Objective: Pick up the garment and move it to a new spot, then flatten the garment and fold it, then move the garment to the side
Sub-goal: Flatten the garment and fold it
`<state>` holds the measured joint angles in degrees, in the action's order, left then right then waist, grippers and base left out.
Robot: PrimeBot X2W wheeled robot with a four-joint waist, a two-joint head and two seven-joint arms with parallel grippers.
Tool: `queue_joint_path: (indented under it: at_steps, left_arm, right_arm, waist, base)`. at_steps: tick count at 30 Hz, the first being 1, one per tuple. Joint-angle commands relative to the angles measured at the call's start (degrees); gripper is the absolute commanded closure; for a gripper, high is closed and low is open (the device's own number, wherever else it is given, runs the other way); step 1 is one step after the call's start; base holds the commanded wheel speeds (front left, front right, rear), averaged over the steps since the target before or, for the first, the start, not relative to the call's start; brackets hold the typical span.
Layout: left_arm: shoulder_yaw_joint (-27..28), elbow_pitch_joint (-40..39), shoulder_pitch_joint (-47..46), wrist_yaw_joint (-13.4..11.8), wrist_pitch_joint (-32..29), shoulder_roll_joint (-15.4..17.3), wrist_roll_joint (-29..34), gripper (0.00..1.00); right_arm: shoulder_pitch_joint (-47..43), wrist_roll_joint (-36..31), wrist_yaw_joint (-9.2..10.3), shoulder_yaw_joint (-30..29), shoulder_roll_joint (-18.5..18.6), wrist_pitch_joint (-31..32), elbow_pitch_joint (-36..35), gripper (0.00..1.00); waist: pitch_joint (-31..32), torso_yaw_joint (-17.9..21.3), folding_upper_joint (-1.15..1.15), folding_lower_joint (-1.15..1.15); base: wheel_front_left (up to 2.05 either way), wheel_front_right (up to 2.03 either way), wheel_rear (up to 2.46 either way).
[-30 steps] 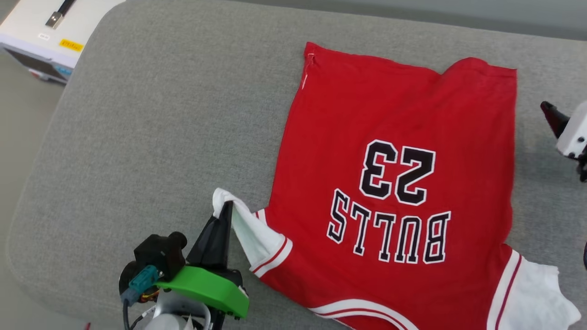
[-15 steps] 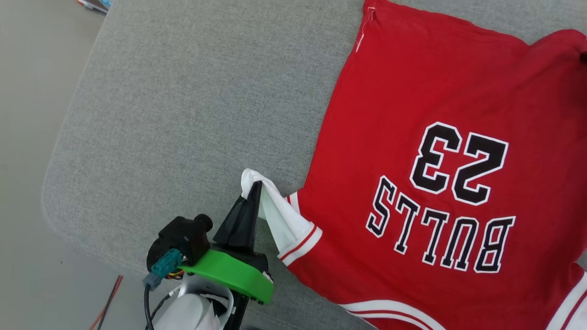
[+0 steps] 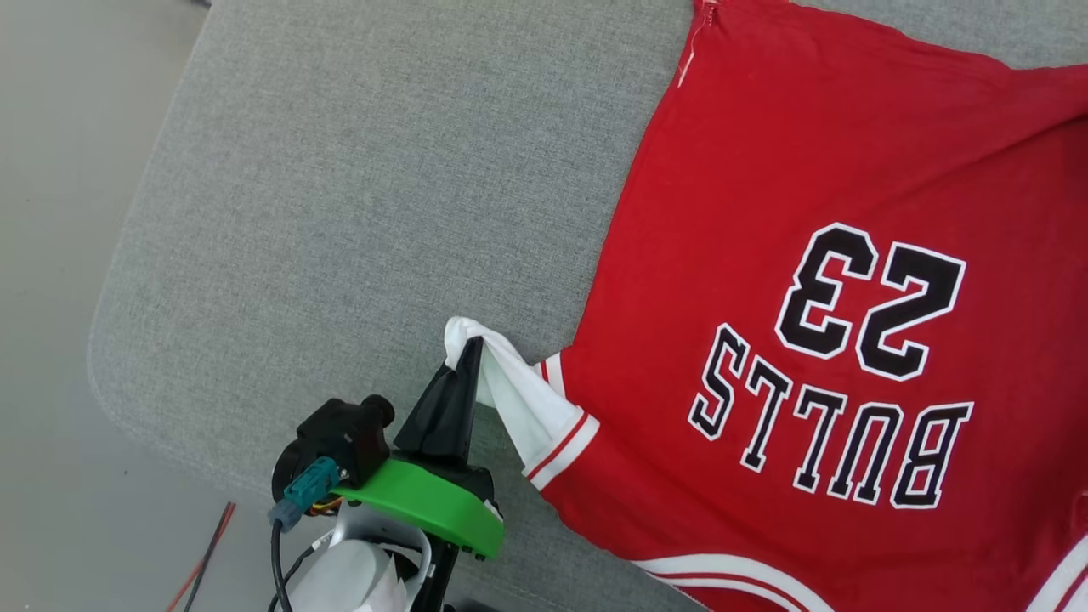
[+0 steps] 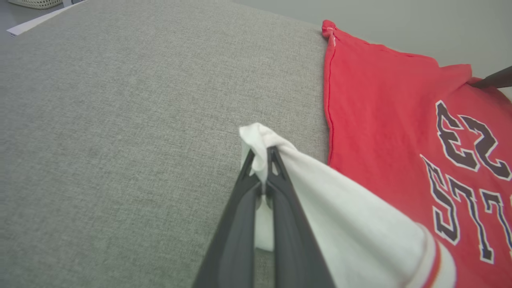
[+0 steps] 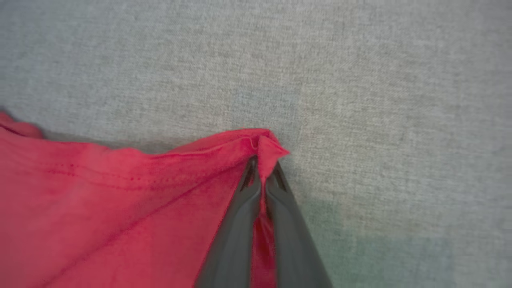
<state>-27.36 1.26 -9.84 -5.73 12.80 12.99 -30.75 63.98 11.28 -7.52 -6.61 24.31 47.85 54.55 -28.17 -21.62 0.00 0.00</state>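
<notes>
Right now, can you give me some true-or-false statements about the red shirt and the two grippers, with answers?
1. The left gripper pinches the white sleeve of the garment. True.
2. The right gripper is open. False: it is shut on a red corner of the garment.
3. The garment is folded in half. False: it lies spread out on the grey cushion.
4. Its print reads BULLS 23. True.

Our right pincer (image 5: 262,167) pinches a red corner of the garment (image 5: 120,208), tips closed on cloth, above the grey counter (image 5: 360,80).
</notes>
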Motion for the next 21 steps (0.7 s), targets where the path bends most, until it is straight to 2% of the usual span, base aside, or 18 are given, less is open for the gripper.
queue_joint_path:
  at_steps: [1, 7, 11, 16, 21]
  left_arm:
    - [0.35, 0.26, -0.80, 0.09, 0.31, 0.34, -0.16, 1.00]
    - [1.52, 1.28, 1.25, -0.71, -0.16, 1.86, -1.07, 1.00]
    - [2.69, 1.78, 3.22, -1.65, -0.74, 3.31, -1.76, 1.00]
    - [4.10, 2.19, 6.43, -2.80, -1.59, 5.22, -2.82, 1.00]
    - [5.17, 1.82, 9.25, -3.82, -2.71, 6.90, -3.73, 1.00]
  right_arm:
    - [-4.55, -0.80, 0.03, 0.69, -1.04, 0.60, 2.44, 1.00]
    - [-4.39, 1.32, 0.03, 1.12, 2.35, -3.08, -1.95, 1.00]
    - [-8.75, 4.22, 0.03, 3.61, 5.25, -4.05, -6.68, 1.00]
    - [-19.72, 9.27, 0.03, 5.13, 8.04, -3.97, -14.81, 1.00]
    - [-34.12, 13.27, 0.03, 2.15, 8.83, -3.77, -25.03, 1.00]
  waist:
    - [1.77, 0.93, 0.00, 0.00]
    - [7.20, 3.79, 0.00, 0.00]
    - [11.17, 6.67, 0.00, 0.00]
    - [16.27, 11.43, 0.00, 0.00]
    - [19.48, 15.84, 0.00, 0.00]
  base:
    - [0.00, 0.00, 0.00]
    - [0.00, 0.00, 0.00]
    - [0.00, 0.00, 0.00]
    - [0.00, 0.00, 0.00]
    - [0.00, 0.00, 0.00]
